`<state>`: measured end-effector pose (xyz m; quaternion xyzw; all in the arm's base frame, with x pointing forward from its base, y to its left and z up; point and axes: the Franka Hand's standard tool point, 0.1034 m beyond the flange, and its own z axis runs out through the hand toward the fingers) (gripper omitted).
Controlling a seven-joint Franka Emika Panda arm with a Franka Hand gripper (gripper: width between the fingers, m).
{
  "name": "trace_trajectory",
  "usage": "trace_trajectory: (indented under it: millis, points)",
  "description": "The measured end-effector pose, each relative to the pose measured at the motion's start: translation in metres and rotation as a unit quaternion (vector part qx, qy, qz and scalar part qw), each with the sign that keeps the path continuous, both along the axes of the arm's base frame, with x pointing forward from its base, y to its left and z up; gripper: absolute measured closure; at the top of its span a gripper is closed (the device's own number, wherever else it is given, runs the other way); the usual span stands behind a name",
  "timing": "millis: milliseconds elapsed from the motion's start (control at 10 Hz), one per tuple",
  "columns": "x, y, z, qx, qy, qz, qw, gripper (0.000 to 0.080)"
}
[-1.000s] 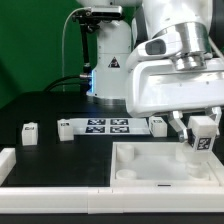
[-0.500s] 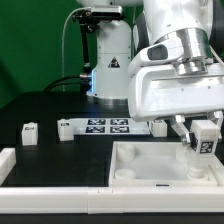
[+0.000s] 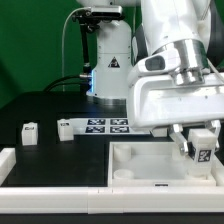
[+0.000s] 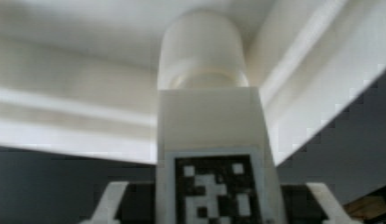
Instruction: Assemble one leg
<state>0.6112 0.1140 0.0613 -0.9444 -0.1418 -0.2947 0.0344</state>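
Observation:
My gripper is shut on a leg, a small white block with a black-and-white tag. It holds the leg just over the near corner, at the exterior view's right, of the large white square tray-like piece. In the wrist view the leg stands long and upright between my fingers, its end pointing at the round post in the white piece's corner. Another leg stands on the table at the exterior view's left. A third leg lies by the marker board.
The marker board lies behind the tray-like piece. A white block sits at the left edge of the exterior view. A white stand with a tag rises at the back. The table is black.
My gripper has moved down with the leg, closer to the tray-like piece's corner.

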Motion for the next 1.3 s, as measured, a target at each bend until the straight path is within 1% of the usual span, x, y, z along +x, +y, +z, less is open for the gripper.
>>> trace_trajectory:
  millis: [200, 400, 500, 600, 700, 800, 900, 1300]
  points:
    - [0.0, -0.0004, -0.0002, 0.0, -0.002, 0.0, 1.0, 0.0509]
    - [-0.0009, -0.0001, -0.0023, -0.001, 0.011, 0.001, 1.0, 0.0509]
    - [-0.0011, -0.0001, -0.0026, -0.001, 0.012, 0.001, 1.0, 0.0331]
    - [-0.0013, -0.0001, -0.003, -0.001, 0.012, 0.001, 1.0, 0.0214]
    - [-0.0014, -0.0002, -0.0032, -0.001, 0.012, 0.001, 1.0, 0.0214]
    - [-0.0015, -0.0002, -0.0033, -0.001, 0.013, 0.001, 1.0, 0.0163]
    - [-0.0015, -0.0002, -0.0034, -0.001, 0.013, 0.001, 1.0, 0.0154]
    - [-0.0017, -0.0002, -0.0039, -0.001, 0.013, 0.001, 1.0, 0.0151]
